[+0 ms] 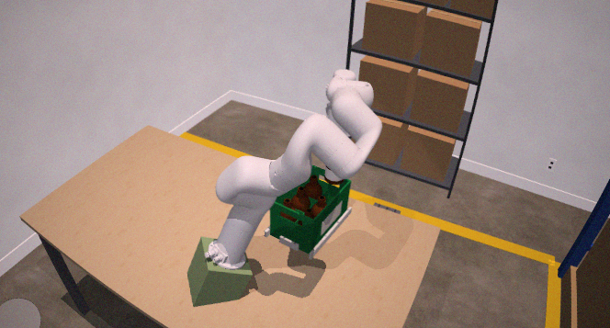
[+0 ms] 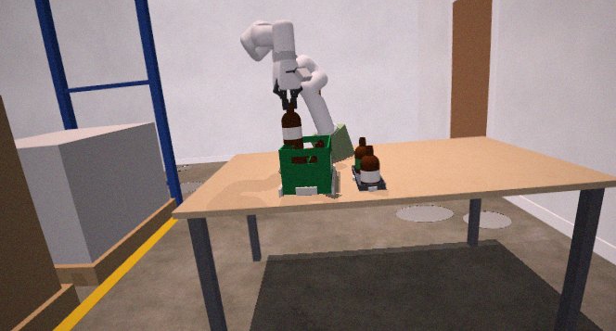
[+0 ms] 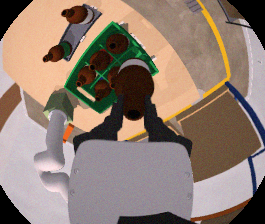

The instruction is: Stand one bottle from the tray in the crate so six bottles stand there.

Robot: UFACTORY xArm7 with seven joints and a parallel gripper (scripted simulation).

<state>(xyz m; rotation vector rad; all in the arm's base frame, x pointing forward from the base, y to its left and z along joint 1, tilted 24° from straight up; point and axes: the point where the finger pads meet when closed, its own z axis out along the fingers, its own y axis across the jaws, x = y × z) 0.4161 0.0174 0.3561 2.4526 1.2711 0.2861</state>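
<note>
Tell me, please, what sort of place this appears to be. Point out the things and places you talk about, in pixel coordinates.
Probably a warehouse or packing area: a dark metal shelf rack (image 1: 488, 44) stacked with brown cardboard boxes (image 1: 390, 28), and yellow painted floor lines (image 1: 496, 243) (image 2: 125, 267) (image 3: 222, 55).
</note>
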